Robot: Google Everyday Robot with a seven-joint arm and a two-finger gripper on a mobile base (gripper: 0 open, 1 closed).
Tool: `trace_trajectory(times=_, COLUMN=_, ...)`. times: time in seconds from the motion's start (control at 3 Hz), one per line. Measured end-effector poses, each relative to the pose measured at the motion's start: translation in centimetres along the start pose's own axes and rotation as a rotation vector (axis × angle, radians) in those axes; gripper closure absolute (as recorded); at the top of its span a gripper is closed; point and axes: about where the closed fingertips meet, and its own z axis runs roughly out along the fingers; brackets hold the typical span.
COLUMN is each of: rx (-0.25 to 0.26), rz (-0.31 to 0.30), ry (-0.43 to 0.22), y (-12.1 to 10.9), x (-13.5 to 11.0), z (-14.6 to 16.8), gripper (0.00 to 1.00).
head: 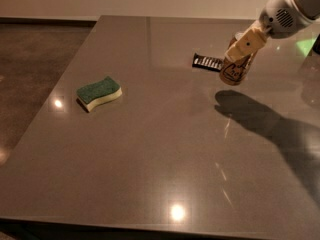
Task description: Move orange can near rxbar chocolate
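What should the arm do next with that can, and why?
Probably lower it straight down and set it upright. The pincer grips the can, which hangs tilted right beside the bar. Its shadow falls apart from it on the table, so it seems to be in the air. Being already near the bar, it likely only needs putting down.

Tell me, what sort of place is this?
Probably a kitchen or break-room counter: a wide grey table carries a sponge and an rxbar chocolate, and the gripper at far right holds an orange can beside it.
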Motion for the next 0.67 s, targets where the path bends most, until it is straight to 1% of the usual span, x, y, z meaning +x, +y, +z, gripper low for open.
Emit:
trace_trajectory(times=0.33, rx=-0.002, rz=0.023, ry=0.026, y=-2.9, x=0.1, z=2.1, gripper=1.00)
trace_trajectory(times=0.67, rx=0.003, rz=0.031, ry=0.047, y=-4.9, x=0.1, z=3.6, gripper=1.00)
